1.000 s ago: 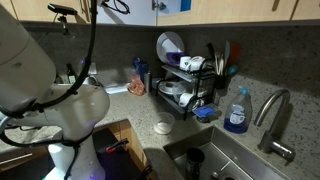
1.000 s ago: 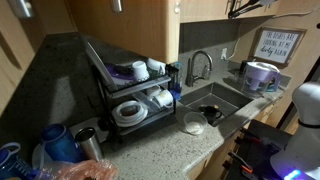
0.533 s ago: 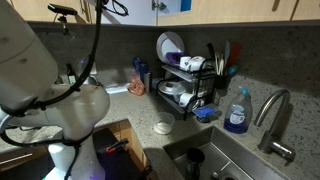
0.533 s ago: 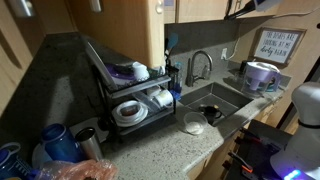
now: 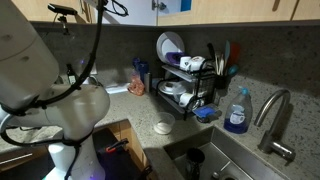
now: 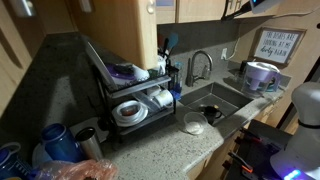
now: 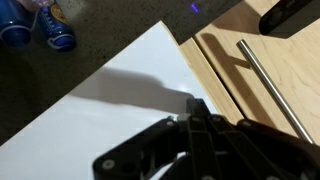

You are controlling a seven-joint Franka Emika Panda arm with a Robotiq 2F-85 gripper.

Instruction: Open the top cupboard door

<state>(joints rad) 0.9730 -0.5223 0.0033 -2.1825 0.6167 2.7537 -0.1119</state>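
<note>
The top cupboard door (image 6: 135, 35) of light wood stands swung out over the dish rack in an exterior view. In the wrist view its white face (image 7: 100, 110) fills the middle. A wooden cupboard front (image 7: 230, 70) with a metal bar handle (image 7: 268, 85) lies beside it. My black gripper (image 7: 197, 103) has its fingers pressed together, with the tips at the white face near its edge; nothing shows between them. In an exterior view the gripper (image 6: 85, 5) is only a dark shape at the top edge.
A black dish rack (image 5: 185, 85) (image 6: 130, 95) with plates and cups stands on the grey counter below the cupboards. Beside it are a sink (image 6: 205, 100) with a tap (image 5: 272, 110), a blue soap bottle (image 5: 237, 112) and a small white bowl (image 5: 162, 127). My white arm (image 5: 40, 80) fills the left.
The cupboard door was already open and has moved only a little. The gripper at the top edge has moved sideways with it.
</note>
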